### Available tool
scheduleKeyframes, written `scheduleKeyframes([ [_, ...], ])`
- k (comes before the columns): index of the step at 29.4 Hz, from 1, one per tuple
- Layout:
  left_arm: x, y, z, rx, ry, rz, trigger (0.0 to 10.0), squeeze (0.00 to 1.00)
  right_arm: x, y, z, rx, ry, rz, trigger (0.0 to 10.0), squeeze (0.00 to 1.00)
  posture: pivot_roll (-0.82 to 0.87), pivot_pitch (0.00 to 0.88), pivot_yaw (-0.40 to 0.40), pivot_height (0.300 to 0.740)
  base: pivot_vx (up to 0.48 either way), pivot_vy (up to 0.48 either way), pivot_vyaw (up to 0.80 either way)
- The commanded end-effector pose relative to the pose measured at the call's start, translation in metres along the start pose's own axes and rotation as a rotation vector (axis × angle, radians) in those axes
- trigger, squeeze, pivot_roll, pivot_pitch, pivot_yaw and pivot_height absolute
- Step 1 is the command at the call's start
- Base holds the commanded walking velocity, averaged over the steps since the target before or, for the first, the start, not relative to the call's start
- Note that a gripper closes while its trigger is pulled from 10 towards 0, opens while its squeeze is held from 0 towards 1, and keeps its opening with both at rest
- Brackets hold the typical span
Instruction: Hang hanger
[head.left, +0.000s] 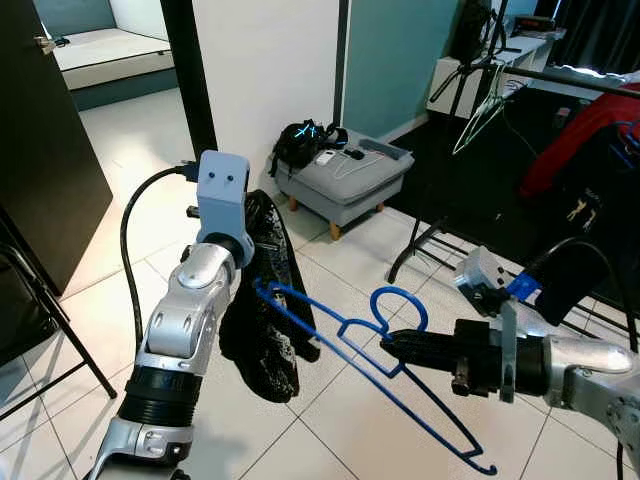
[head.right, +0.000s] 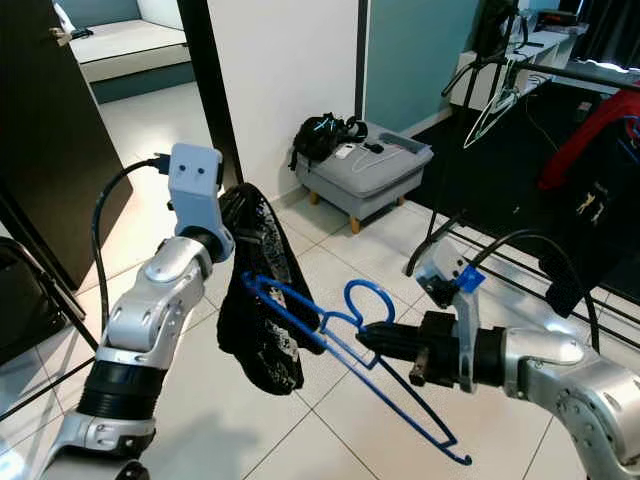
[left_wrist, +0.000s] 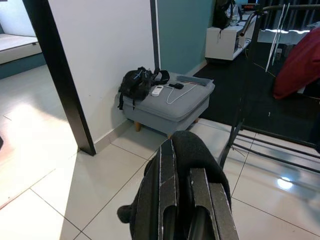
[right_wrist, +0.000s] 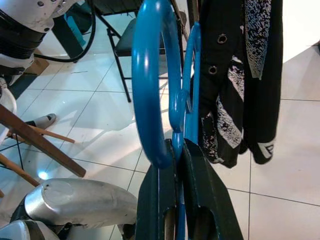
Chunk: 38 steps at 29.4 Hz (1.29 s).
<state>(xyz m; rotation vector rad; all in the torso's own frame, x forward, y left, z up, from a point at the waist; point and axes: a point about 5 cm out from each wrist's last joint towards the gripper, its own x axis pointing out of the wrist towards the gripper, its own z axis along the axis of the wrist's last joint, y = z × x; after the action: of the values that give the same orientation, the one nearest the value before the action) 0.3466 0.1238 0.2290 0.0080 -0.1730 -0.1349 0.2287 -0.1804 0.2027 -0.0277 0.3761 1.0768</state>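
Right gripper (head.left: 392, 349) is clamped on the blue hanger (head.left: 360, 345) just below its hook, fingers pointing toward robot's left. Hanger is held above the tiled floor (head.left: 330, 420); long axis runs diagonally, near end low toward robot's right, far end up by the left arm. Hook curls upward. Left gripper (left_wrist: 184, 200) has its fingers closed on a black patterned garment (head.left: 265, 300), which drapes down behind the hanger's far end and hangs free, not touching floor.

Open tile lies below & in front of both arms, w/ room ahead. A black chair frame (head.left: 40, 320) stands at the robot's left edge beside a dark door (head.left: 40, 150).

Farther off, a grey footstool (head.left: 345, 180) sits against the white wall; on top are a black bag (head.left: 300, 140), a white remote-like item & a cable. To robot's right, a black clothes rack (head.left: 560, 75) on dark flooring carries a pale wire hanger (head.left: 480, 115) & a red garment (head.left: 585, 135); its base legs reach toward the tile.
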Motion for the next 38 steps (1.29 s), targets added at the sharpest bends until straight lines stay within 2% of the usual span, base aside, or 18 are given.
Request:
scheduleKeyframes([
  [1, -0.002, -0.002, 0.006, -0.005, -0.027, 0.001, 10.0, 0.00, -0.002, 0.003, 0.003, -0.009, -0.004, 0.013, 10.0, 0.00, -0.03, 0.023, 0.028, 0.735, 0.000, 0.000, 0.00],
  [9, -0.002, -0.002, 0.006, -0.005, -0.029, -0.001, 10.0, 0.00, 0.001, -0.002, 0.004, -0.017, -0.011, -0.027, 10.0, 0.00, -0.03, 0.021, 0.027, 0.735, 0.000, 0.000, 0.00],
  [15, -0.002, -0.003, 0.007, -0.008, -0.032, -0.004, 10.0, 0.00, 0.013, -0.015, 0.008, -0.022, -0.028, -0.131, 10.0, 0.00, -0.02, 0.015, 0.023, 0.735, 0.000, 0.000, 0.00],
  [28, -0.003, -0.007, 0.010, -0.033, -0.040, -0.016, 10.0, 0.00, 0.023, -0.030, 0.011, -0.005, -0.042, -0.237, 10.0, 0.00, -0.02, 0.016, 0.016, 0.735, 0.000, 0.000, 0.00],
  [31, -0.005, -0.019, 0.011, -0.089, -0.045, -0.076, 10.0, 0.00, 0.031, -0.037, 0.015, 0.014, -0.076, -0.268, 10.0, 0.00, -0.02, 0.020, 0.015, 0.735, 0.000, 0.000, 0.00],
  [34, -0.005, -0.019, 0.011, -0.089, -0.045, -0.076, 10.0, 0.00, 0.031, -0.037, 0.015, 0.014, -0.076, -0.268, 10.0, 0.00, -0.02, 0.020, 0.015, 0.735, 0.000, 0.000, 0.00],
  [35, -0.006, -0.027, 0.011, -0.113, -0.045, -0.112, 10.0, 0.00, 0.036, -0.038, 0.016, 0.016, -0.086, -0.272, 10.0, 0.00, -0.02, 0.020, 0.015, 0.735, 0.000, 0.000, 0.00],
  [36, -0.008, -0.042, 0.010, -0.141, -0.039, -0.168, 10.0, 0.00, 0.044, -0.041, 0.021, 0.017, -0.111, -0.280, 10.0, 0.00, -0.01, 0.023, 0.012, 0.735, 0.000, 0.000, 0.00],
  [37, -0.008, -0.042, 0.010, -0.141, -0.039, -0.168, 10.0, 0.00, 0.044, -0.041, 0.021, 0.017, -0.111, -0.280, 10.0, 0.00, -0.01, 0.023, 0.012, 0.735, 0.000, 0.000, 0.00],
  [38, -0.011, -0.055, 0.010, -0.173, -0.030, -0.214, 10.0, 0.00, 0.052, -0.045, 0.029, 0.014, -0.151, -0.295, 10.0, 0.00, -0.01, 0.023, 0.012, 0.735, 0.000, 0.000, 0.00],
])
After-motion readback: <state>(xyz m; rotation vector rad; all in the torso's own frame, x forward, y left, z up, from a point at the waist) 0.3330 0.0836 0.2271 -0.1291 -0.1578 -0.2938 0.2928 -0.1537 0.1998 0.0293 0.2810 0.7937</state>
